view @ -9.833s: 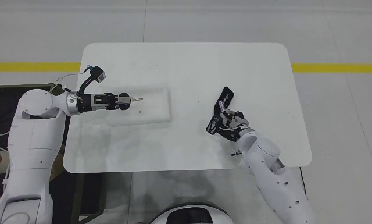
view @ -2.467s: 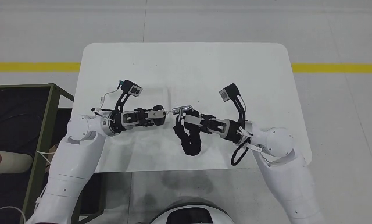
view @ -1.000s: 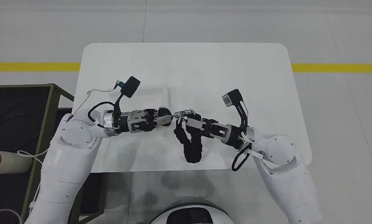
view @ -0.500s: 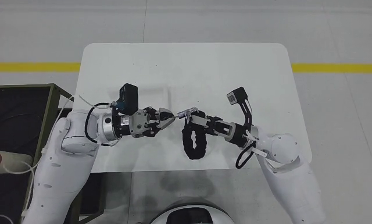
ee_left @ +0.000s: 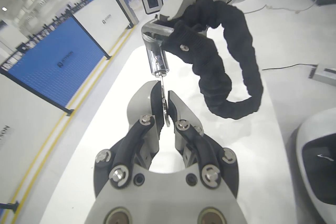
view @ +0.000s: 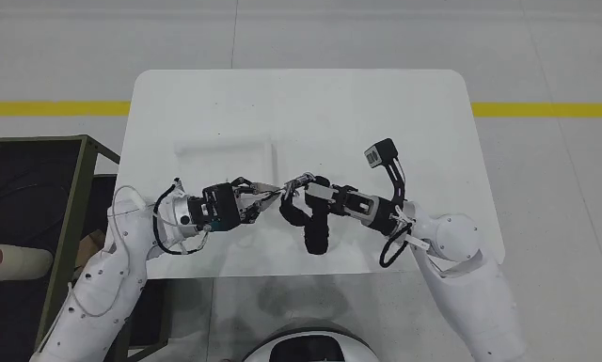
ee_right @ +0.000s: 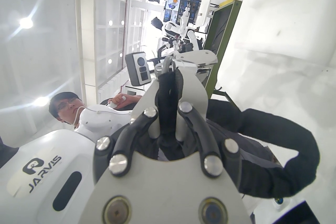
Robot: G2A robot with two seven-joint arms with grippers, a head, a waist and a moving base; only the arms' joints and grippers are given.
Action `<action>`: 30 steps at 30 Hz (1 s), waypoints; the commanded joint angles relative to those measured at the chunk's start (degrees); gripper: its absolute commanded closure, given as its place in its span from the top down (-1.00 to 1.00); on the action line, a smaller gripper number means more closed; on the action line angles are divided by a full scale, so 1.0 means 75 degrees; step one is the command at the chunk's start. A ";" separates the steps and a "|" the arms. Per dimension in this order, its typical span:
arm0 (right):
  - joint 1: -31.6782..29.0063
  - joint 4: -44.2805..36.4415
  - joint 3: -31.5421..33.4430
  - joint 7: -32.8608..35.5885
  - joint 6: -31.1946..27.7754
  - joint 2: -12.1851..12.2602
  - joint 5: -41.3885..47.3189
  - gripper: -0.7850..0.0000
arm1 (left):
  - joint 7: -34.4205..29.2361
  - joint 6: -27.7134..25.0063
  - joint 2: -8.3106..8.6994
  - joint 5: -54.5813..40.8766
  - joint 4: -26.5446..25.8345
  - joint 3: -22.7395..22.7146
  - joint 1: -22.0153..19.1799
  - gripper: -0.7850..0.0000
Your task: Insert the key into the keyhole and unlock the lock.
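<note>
The left gripper (ee_left: 163,93) pinched the thin, stiff, probably slippery key (ee_left: 165,110) by its flat head, tip at the keyhole (ee_left: 158,74) of the lock (ee_left: 157,62), which the right gripper (ee_right: 174,72) clamped by its rigid end above the table (view: 376,108), its soft sleeved cable (ee_left: 244,57) dangling.

The left fingers (view: 246,196) hold the key (view: 271,189) at the right fingers' (view: 317,186) lock (view: 313,232).

Bright, even overhead light; star glare off ceiling lamps (ee_right: 26,22); wide-angle bending at both wrist views' edges
</note>
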 commanded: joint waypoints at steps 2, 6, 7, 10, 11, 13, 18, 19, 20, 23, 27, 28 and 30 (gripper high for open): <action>0.0045 0.0078 -0.0140 -0.0231 0.0055 -0.0008 -0.0156 -1.00 | 0.1036 0.0405 0.0033 0.0666 0.0338 0.0118 0.0045 1.00; 0.0109 0.0140 -0.0207 -0.0777 0.0103 -0.0003 -0.0788 -1.00 | 0.0868 0.0198 0.0017 0.0191 0.0621 0.0192 -0.0077 1.00; 0.0105 0.0099 -0.0114 -0.0951 0.0123 0.0022 -0.1199 -1.00 | 0.0868 0.0198 0.0017 0.0191 0.0621 0.0192 -0.0077 1.00; -0.0013 -0.0104 0.0153 -0.1208 0.0217 0.0092 -0.2015 -1.00 | 0.0868 0.0198 0.0017 0.0191 0.0621 0.0192 -0.0077 1.00; -0.0056 -0.0214 0.0314 -0.1322 0.0269 0.0129 -0.2472 -1.00 | 0.0868 0.0198 0.0017 0.0191 0.0621 0.0192 -0.0077 1.00; -0.0199 -0.0499 0.0588 -0.1483 0.0375 0.0201 -0.3396 -1.00 | 0.0868 0.0198 0.0017 0.0191 0.0621 0.0192 -0.0077 1.00; -0.0560 -0.1533 0.1146 -0.1950 -0.0007 0.0408 -0.6963 -1.00 | 0.0868 0.0198 0.0017 0.0191 0.0621 0.0192 -0.0077 1.00; -0.0669 -0.1650 0.1141 -0.2106 -0.0114 0.0429 -0.7533 -1.00 | 0.0868 0.0198 0.0017 0.0191 0.0621 0.0192 -0.0077 1.00; -0.0712 -0.1785 0.1140 -0.2214 -0.0302 0.0463 -0.8357 -1.00 | 0.0868 0.0198 0.0017 0.0191 0.0621 0.0192 -0.0077 1.00; -0.0830 -0.1827 0.0781 -0.2299 -0.0604 0.0559 -1.1556 -1.00 | 0.0868 0.0198 0.0017 0.0191 0.0621 0.0192 -0.0077 1.00; -0.0719 -0.1153 -0.0180 -0.2502 -0.0415 0.0510 -1.3188 -1.00 | 0.0868 0.0198 0.0017 0.0191 0.0621 0.0192 -0.0077 1.00; -0.0635 -0.0970 -0.0278 -0.2465 -0.0320 0.0490 -1.3253 -1.00 | 0.0868 0.0198 0.0017 0.0191 0.0621 0.0192 -0.0077 1.00; -0.0437 -0.0754 -0.0316 -0.2399 -0.0218 0.0463 -1.3224 -1.00 | 0.0868 0.0198 0.0017 0.0191 0.0621 0.0192 -0.0077 1.00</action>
